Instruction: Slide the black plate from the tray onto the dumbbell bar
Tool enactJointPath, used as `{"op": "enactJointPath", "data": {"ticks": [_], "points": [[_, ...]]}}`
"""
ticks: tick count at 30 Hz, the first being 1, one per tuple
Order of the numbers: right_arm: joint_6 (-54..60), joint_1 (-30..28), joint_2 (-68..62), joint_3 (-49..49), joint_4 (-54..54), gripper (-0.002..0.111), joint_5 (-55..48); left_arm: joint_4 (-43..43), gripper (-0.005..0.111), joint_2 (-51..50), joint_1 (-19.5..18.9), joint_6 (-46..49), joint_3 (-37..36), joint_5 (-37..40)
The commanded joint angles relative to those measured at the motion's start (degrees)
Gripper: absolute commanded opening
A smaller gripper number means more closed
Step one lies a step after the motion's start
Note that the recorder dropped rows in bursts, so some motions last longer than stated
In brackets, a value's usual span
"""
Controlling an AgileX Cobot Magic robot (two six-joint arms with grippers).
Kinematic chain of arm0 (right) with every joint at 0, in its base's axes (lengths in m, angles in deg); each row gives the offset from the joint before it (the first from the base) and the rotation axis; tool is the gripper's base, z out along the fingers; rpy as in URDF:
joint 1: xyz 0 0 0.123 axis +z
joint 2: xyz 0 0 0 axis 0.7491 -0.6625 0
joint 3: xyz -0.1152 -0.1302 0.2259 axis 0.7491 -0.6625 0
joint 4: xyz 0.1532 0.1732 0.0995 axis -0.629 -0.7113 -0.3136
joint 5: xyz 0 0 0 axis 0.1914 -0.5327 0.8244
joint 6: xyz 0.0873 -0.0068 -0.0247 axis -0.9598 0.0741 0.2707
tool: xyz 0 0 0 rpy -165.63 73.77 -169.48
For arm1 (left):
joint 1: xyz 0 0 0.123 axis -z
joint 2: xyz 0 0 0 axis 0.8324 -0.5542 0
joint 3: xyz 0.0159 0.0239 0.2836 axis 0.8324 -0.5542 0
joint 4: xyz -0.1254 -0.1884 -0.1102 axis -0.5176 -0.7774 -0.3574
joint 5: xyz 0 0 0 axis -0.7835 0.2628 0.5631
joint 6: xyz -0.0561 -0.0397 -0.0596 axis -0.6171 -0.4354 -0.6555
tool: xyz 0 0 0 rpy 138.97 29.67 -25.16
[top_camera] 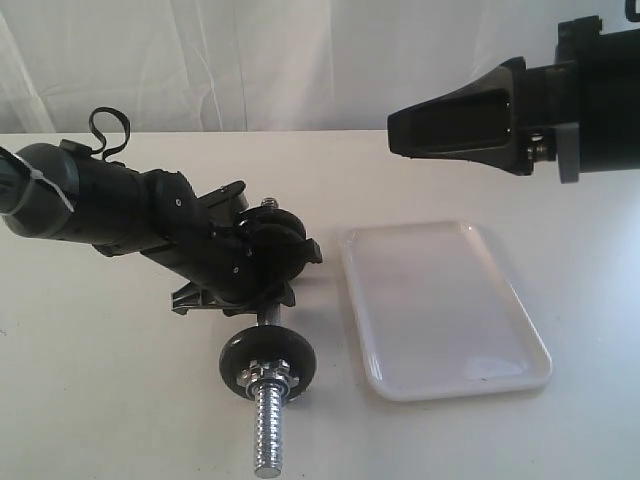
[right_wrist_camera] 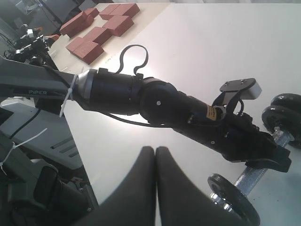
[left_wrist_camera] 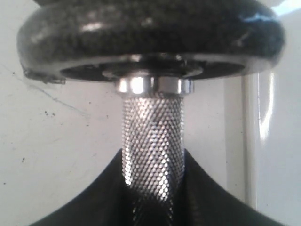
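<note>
Lettering "PIPER" (right_wrist_camera: 40,92) on left arm (right_wrist_camera: 122,92), left gripper (left_wrist_camera: 153,200) pinching knurled dumbbell bar (left_wrist_camera: 153,136), right gripper (right_wrist_camera: 155,188) pressed together

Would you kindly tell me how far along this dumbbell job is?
Done, apparently: the white glossy plastic tray lies bare, and the matte-black round plate sits outermost on the far end of the chrome threaded dumbbell bar. In hand: the left gripper clamps the bar's knurled middle; the right gripper hangs shut and empty. Left: probably only releasing.
</note>
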Motion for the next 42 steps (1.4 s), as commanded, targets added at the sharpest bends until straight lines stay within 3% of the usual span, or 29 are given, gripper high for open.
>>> {"op": "enactJointPath", "data": {"ticks": [1,5,8,13,35,38,42], "points": [[0.24,0.05,0.49,-0.36,-0.38,0.0,-0.27,-3.17,0.0,3.48,0.09,-0.1,2.73,-6.59],[0.24,0.05,0.49,-0.36,-0.38,0.0,-0.27,-3.17,0.001,1.4,0.09,-0.1,2.73,-4.88],[0.24,0.05,0.49,-0.36,-0.38,0.0,-0.27,-3.17,0.022,0.31,0.09,-0.34,2.73,-3.33],[0.24,0.05,0.49,-0.36,-0.38,0.0,-0.27,-3.17,0.041,0.27,0.09,-0.34,2.73,-2.95],[0.24,0.05,0.49,-0.36,-0.38,0.0,-0.27,-0.49,0.042,0.27,-0.01,0.33,2.73,-0.58],[0.24,0.05,0.49,-0.36,-0.38,0.0,-0.27,1.79,0.056,0.27,-0.01,0.33,2.73,0.88],[0.24,0.05,0.49,-0.36,-0.38,0.0,-0.27,3.33,0.065,0.27,-0.01,0.6,2.73,2.17]]}}
